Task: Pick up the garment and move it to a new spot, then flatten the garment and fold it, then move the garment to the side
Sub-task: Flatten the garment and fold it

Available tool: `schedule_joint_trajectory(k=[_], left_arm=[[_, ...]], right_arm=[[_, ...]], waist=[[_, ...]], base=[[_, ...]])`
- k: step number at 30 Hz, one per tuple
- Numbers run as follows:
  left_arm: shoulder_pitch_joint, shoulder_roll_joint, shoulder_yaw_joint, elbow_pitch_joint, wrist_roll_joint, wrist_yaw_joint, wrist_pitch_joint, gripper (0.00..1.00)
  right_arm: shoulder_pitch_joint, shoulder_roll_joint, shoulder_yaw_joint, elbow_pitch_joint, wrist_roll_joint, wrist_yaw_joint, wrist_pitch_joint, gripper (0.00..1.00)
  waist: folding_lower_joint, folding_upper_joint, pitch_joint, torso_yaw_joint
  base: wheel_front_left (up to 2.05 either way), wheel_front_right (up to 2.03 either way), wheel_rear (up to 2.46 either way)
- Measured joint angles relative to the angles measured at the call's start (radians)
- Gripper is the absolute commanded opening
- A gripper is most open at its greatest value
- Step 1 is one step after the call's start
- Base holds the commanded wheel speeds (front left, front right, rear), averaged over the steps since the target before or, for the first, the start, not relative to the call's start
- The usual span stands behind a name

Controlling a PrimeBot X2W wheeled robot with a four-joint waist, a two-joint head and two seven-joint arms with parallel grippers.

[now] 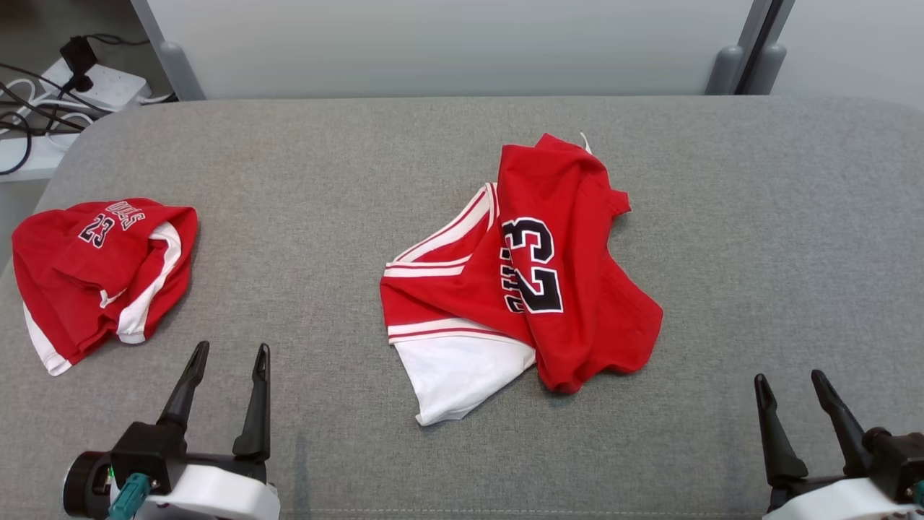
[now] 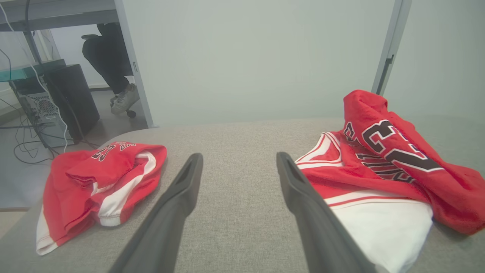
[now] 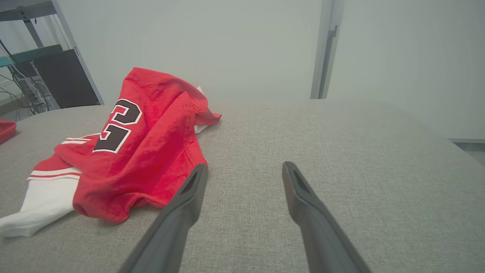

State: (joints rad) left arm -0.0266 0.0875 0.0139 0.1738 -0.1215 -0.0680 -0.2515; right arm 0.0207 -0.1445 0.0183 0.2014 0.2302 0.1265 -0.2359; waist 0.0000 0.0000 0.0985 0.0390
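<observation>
Crumpled red garment (image 1: pixel 521 283) — "23" reads clearly.

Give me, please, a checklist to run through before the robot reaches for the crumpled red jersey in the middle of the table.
1. Left gripper open, nothing between its fingers: ok.
2. Right gripper open, nothing between its fingers: ok.
3. Middle red jersey clear of both grippers, free to pick: ok.
4. Middle red jersey flat: not ok; it is bunched, with a red layer flopped over its white part.
5. Second red jersey apart from it, near the table's left edge: ok.
6. Bare grey table to the right of the middle jersey for a new spot: ok.
</observation>
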Motion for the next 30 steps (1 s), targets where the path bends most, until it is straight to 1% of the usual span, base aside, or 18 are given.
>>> schedule_joint_trajectory(k=[5, 9, 22, 30], left_arm=[[0.034, 0.0, 0.0, -0.007, 0.0, 0.004, 0.0, 1.0], [0.046, 0.0, -0.001, -0.011, 0.0, 0.008, 0.0, 1.0], [0.046, 0.001, -0.014, -0.02, 0.0, 0.017, 0.0, 1.0], [0.038, 0.001, -0.04, -0.028, 0.0, 0.017, 0.0, 1.0]], right_arm=[[0.035, 0.019, -0.004, -0.008, -0.004, 0.0, -0.002, 1.0], [0.043, 0.022, -0.003, -0.023, -0.012, 0.0, -0.002, 1.0], [0.048, 0.026, 0.004, -0.024, -0.011, 0.0, 0.0, 1.0], [0.022, 0.001, -0.067, -0.026, -0.013, 0.0, 0.009, 1.0]], waist=[[0.0, 0.0, -0.024, -0.002], [0.0, 0.0, -0.031, -0.004], [0.0, 0.0, -0.018, 0.005], [0.0001, 0.0, 0.007, 0.038]], base=[[0.0, 0.0, 0.0], [0.0, 0.0, 0.0], [0.0, 0.0, 0.0], [0.0, 0.0, 0.0]])
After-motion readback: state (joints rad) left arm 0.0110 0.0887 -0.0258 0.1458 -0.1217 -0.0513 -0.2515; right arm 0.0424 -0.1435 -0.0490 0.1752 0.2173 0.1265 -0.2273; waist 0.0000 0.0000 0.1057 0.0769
